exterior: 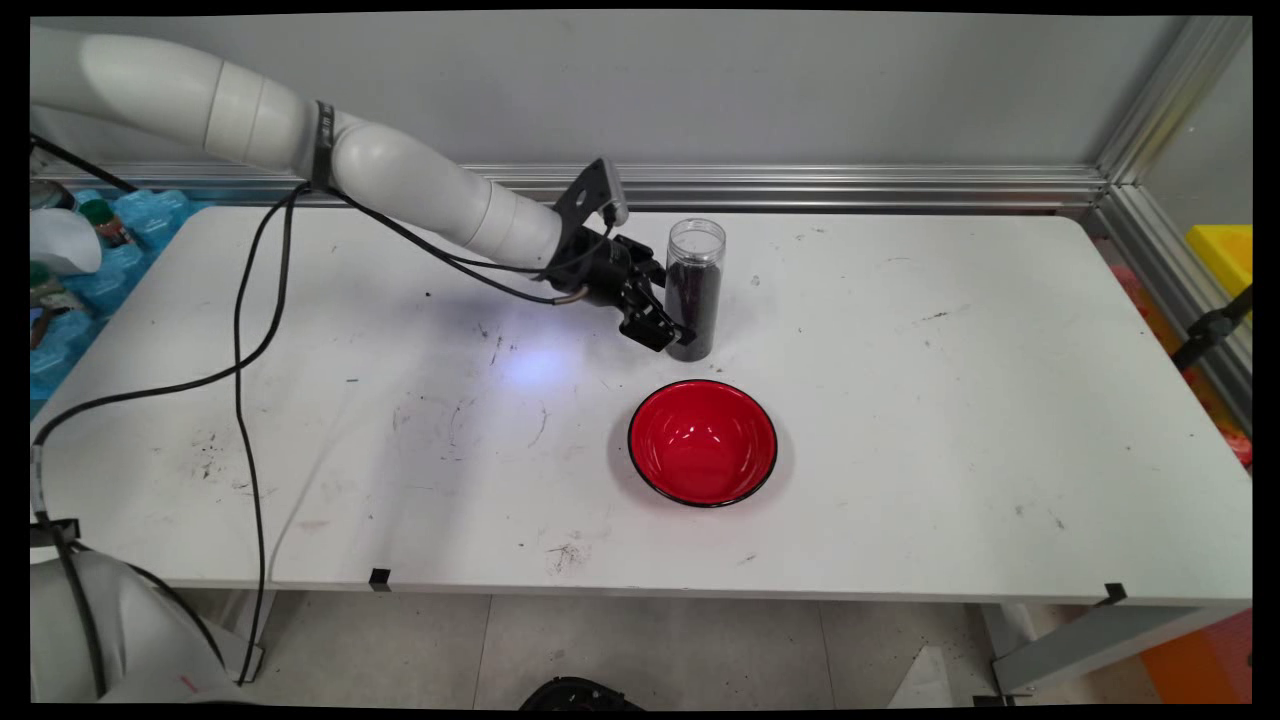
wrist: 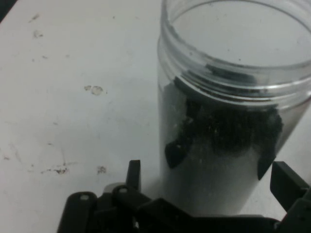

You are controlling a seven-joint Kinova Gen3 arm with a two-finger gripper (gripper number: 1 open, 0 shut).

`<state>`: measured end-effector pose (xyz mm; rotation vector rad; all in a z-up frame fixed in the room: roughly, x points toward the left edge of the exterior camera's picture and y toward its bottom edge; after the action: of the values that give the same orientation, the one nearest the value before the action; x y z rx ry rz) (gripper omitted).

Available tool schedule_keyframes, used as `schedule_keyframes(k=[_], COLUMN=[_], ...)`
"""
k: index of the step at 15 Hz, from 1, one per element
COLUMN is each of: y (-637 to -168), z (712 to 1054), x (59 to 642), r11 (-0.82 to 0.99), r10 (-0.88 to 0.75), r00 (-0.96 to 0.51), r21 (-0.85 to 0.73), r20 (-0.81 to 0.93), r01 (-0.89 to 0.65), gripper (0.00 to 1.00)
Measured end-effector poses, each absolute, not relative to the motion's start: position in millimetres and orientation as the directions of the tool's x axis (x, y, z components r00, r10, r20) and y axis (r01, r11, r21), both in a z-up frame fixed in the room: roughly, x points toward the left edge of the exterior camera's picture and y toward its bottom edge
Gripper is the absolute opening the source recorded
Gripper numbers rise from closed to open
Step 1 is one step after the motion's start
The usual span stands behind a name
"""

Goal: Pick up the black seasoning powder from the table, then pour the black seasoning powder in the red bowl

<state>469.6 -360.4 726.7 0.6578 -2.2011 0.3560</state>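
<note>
Arm: reaches in from the upper left, low over the white table [exterior: 900, 450].
Gripper [exterior: 672, 335]: at the base of the jar, fingers [wrist: 286, 182] spread to either side of it, apparently not yet clamped.
Jar [exterior: 694, 290]: clear, lidless, upright, part filled with dark bits, standing toward the table's far side.
Bowl [exterior: 703, 442]: red, black-rimmed, empty, just nearer the camera than the jar.

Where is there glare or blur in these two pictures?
Main view: sharp, with white glare spots inside the red bowl and a bright bluish patch on the table below left of the gripper. Hand view: the clear jar is soft and hazy up close, its rim bright.
</note>
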Motion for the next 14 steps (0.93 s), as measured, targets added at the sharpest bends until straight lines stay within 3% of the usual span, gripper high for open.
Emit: schedule_keyframes(k=[7, 8, 14], y=[-366, -366, -361], z=[718, 717, 712], x=[464, 464, 462], r11=[0.829, 0.830, 0.845], r10=[-0.334, -0.333, -0.335], r00=[-0.550, -0.551, -0.565], r21=[-0.039, -0.040, -0.025], r20=[0.765, 0.765, 0.754], r01=[-0.558, -0.557, -0.534], gripper=[1.00, 0.00, 0.00])
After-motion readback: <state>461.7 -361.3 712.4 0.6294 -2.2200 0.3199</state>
